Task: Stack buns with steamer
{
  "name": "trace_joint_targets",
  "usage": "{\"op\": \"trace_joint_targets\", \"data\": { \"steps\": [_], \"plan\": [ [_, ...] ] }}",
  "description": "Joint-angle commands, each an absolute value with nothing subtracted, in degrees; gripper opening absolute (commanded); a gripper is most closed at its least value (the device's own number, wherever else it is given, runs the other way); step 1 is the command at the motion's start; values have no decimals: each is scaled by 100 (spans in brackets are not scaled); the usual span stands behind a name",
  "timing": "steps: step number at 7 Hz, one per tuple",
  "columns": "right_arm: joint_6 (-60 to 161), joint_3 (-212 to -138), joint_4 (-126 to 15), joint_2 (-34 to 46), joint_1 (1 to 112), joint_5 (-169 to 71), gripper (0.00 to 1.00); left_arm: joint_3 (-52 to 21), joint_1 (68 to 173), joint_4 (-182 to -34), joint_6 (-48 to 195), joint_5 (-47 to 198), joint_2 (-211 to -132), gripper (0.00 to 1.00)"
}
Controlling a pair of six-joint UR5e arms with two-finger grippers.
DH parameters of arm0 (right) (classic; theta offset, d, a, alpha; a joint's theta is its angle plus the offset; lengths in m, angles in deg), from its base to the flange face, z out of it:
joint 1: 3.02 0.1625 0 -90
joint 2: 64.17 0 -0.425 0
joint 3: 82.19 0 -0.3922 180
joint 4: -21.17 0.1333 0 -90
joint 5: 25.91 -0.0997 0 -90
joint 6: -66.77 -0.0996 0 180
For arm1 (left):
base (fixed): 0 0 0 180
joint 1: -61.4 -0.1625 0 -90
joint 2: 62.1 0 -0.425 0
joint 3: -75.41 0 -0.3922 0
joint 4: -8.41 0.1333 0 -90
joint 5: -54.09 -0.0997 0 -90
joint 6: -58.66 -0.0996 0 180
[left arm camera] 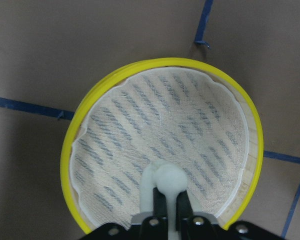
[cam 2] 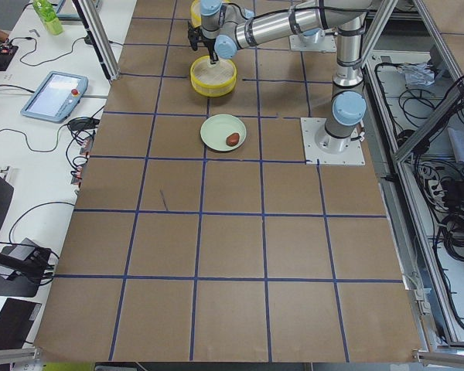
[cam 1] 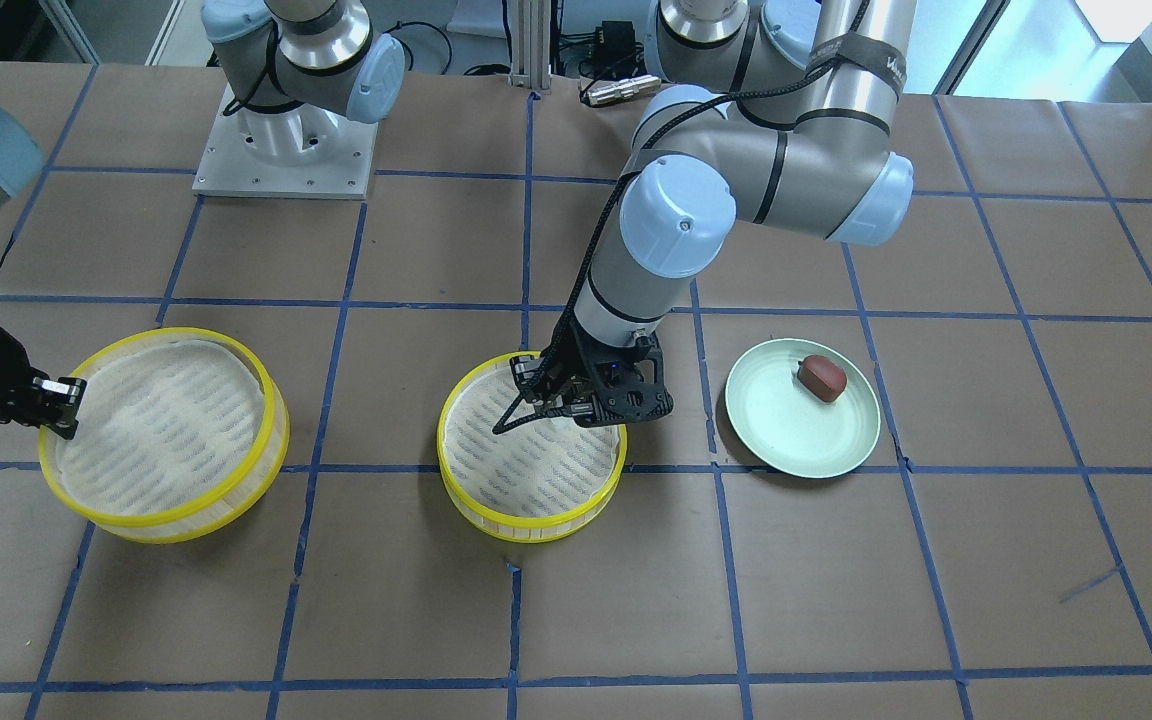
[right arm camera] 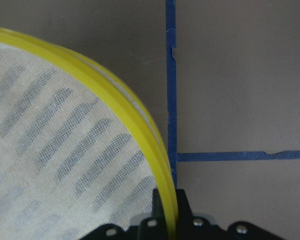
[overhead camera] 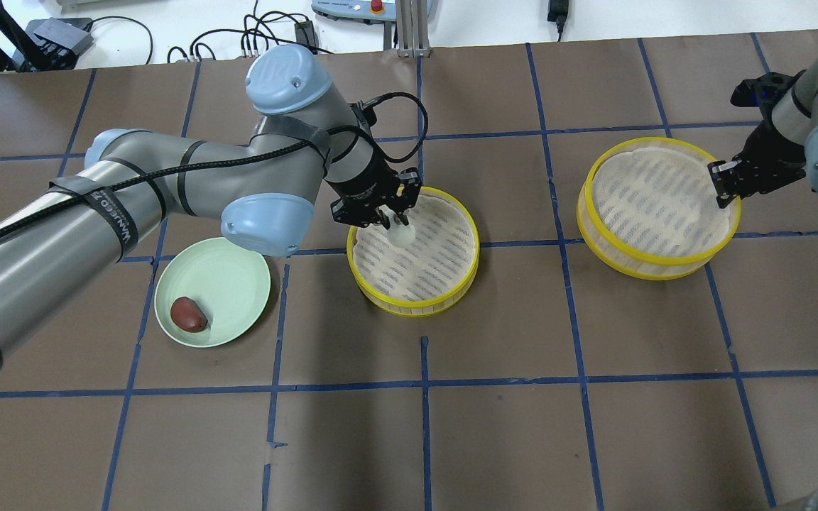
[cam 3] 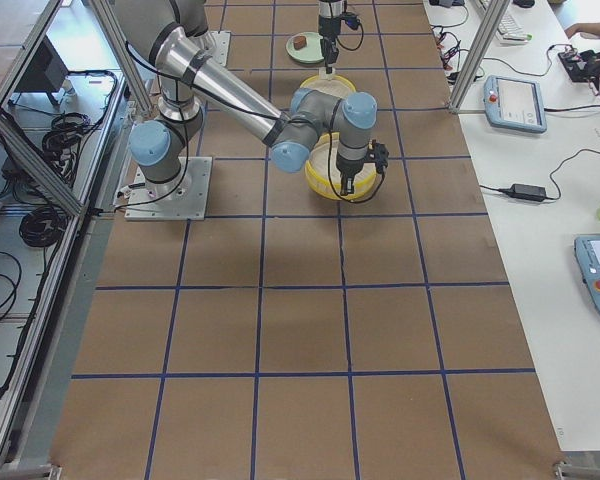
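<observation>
My left gripper is opening to let go of the white bun above the middle steamer tray, near the tray's robot-side edge. In the left wrist view the white bun sits between the fingers over the cloth-lined tray. The dark reddish-brown bun lies on the pale green plate. My right gripper is shut on the yellow rim of the second steamer tray; the right wrist view shows the fingers either side of the rim.
Brown paper with blue tape lines covers the table. The plate is to the left of the middle tray in the overhead view, the second tray to its right. The left arm's elbow hangs above the plate's far edge.
</observation>
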State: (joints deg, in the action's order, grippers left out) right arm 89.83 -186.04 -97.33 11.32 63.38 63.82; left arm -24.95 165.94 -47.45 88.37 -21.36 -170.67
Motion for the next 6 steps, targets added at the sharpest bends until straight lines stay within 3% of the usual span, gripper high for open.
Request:
{"op": "trace_joint_targets", "data": {
  "steps": [1,4,6],
  "plan": [
    [8527,-18599,-9687,1237,6726,6235,5,-2487,16626,-4670,8837,-2141,-17056,100],
    [6772,-18555,-9590,1247,8025,6189,5,-2487,16495,-4652,7894,-2936,-16942,100],
    [5714,-18555,-9652,1238,8862,6198,5,-3019,15226,-4932,5724,-3345,-16426,100]
  ]
}}
